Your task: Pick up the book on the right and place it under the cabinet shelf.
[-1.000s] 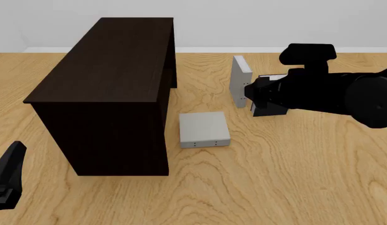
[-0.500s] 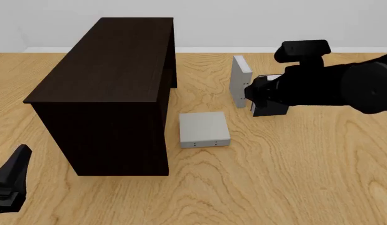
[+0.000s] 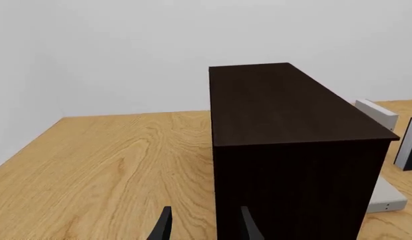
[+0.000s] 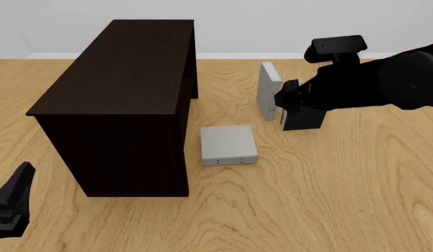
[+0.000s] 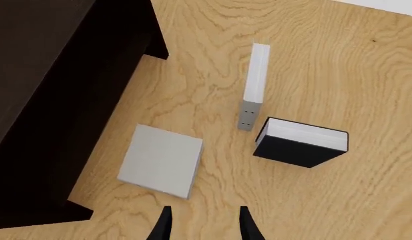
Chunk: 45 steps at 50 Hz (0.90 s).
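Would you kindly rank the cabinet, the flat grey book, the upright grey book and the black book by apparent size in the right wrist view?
1. cabinet shelf
2. flat grey book
3. black book
4. upright grey book, seen edge-on, so its ranking is unsure.

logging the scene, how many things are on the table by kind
light grey books: 2, one standing upright, one lying flat
black-covered book with white pages: 1
dark brown cabinet: 1
total: 4
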Tool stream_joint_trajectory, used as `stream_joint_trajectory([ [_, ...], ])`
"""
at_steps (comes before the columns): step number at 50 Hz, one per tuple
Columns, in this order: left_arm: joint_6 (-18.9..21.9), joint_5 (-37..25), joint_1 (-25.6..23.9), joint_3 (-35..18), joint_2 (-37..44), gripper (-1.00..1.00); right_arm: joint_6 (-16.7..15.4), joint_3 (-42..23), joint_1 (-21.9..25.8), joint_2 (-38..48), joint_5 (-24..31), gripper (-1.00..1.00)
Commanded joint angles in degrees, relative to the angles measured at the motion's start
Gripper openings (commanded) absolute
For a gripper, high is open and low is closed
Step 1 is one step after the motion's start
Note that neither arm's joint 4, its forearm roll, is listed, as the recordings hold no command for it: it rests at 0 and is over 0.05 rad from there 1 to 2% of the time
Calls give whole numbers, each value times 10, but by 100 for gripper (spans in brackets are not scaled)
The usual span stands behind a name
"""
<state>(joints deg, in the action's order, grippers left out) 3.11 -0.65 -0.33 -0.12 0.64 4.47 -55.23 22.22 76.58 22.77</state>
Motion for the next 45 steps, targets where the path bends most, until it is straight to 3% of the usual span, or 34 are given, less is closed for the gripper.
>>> stream_joint_trajectory([
  [1, 2, 0, -2, 0, 1, 100, -18, -62, -17, 30, 57, 100],
  [6, 2, -1, -3, 1, 0, 100, -49, -96, -32, 43, 87, 100],
  [7, 2, -1, -4, 0, 0, 100, -76, -103, -47, 48, 87, 100],
  [11, 1, -2, -4, 1, 0, 100, -51, -115, -36, 62, 106, 100],
  [14, 2, -2, -5, 1, -2, 100, -80, -121, -48, 65, 102, 100],
  [17, 3, -1, -6, 0, -3, 100, -48, -136, -42, 82, 123, 100],
  [20, 4, -1, -6, 0, -4, 100, -73, -149, -69, 100, 134, 100],
  [27, 4, -1, -7, 0, -4, 100, -25, -174, -74, 125, 144, 100],
  [30, 3, -1, -7, 0, -5, 100, -22, -180, -76, 131, 142, 100],
  [32, 3, -1, -8, 0, -5, 100, 1, -183, -70, 136, 140, 100],
  [45, 2, 0, -8, -3, -6, 100, 42, -181, -71, 181, 108, 100],
])
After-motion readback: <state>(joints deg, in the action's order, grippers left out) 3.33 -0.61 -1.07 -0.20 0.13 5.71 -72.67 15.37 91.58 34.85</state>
